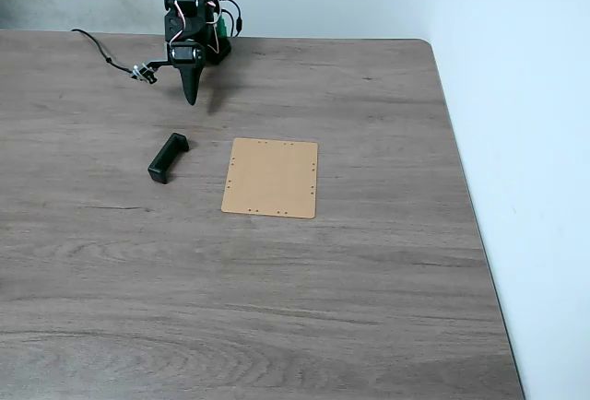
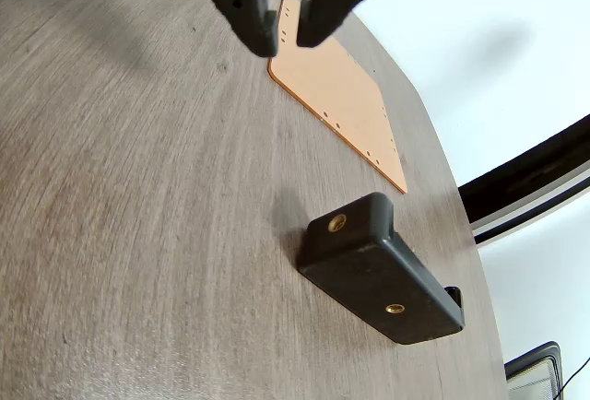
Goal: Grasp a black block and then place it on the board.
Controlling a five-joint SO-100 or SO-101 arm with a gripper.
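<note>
Nothing done yet: black block [image 1: 168, 158] lying left of board [image 1: 271, 178], gripper [image 2: 287, 39] narrowly parted, empty, grasp and placing both left.

Tabletop layout, fixed view.
The black block [image 1: 168, 158] lies on the table [image 1: 369, 308] just left of the board [image 1: 271, 178], apart from it; the arm's gripper [image 1: 192, 96] stands behind both, near the far edge.
</note>
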